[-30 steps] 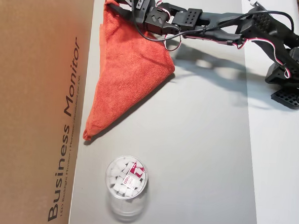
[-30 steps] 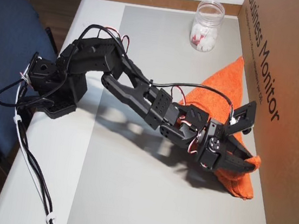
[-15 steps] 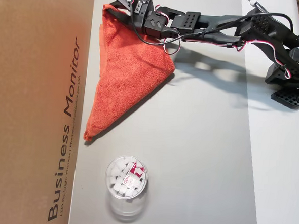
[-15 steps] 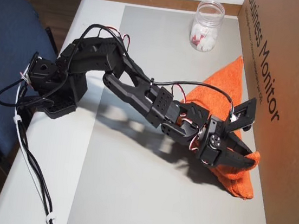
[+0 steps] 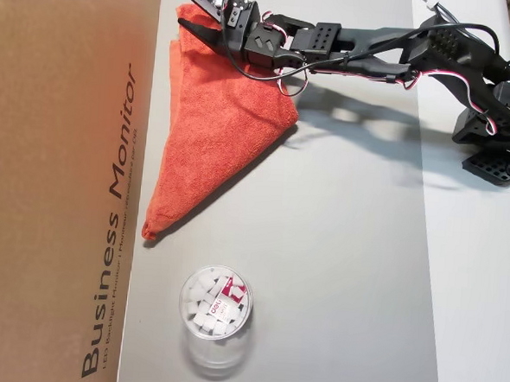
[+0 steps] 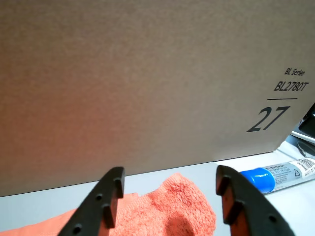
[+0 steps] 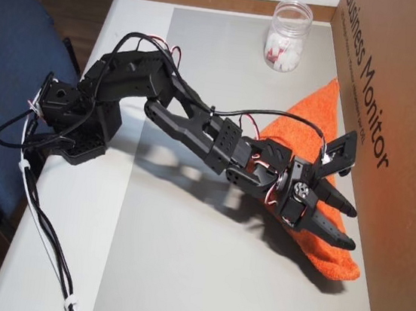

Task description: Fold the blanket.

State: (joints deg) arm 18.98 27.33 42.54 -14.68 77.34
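The orange-red blanket (image 5: pixel 220 128) lies folded into a triangle on the grey mat (image 5: pixel 347 249), along the cardboard box. My gripper (image 5: pixel 191 16) hovers over the blanket's top corner, reached by the arm from the right. In another overhead view the gripper (image 7: pixel 348 228) stands open just above the blanket (image 7: pixel 306 126), both fingers spread. The wrist view shows the gripper (image 6: pixel 169 173) open, with the blanket's corner (image 6: pixel 184 209) lying loose below and between the fingers (image 6: pixel 110 189), nothing gripped.
A tall cardboard box (image 5: pixel 56 179) walls off the side beside the blanket and fills the wrist view (image 6: pixel 147 73). A clear jar (image 5: pixel 216 305) of white pieces stands on the mat. A blue-capped tube (image 6: pixel 275 174) lies by the box. A blue chair (image 7: pixel 7 62) is beyond the table edge.
The gripper has opened and let go of the blanket's corner, which now lies flat. The gripper has stayed in the same place.
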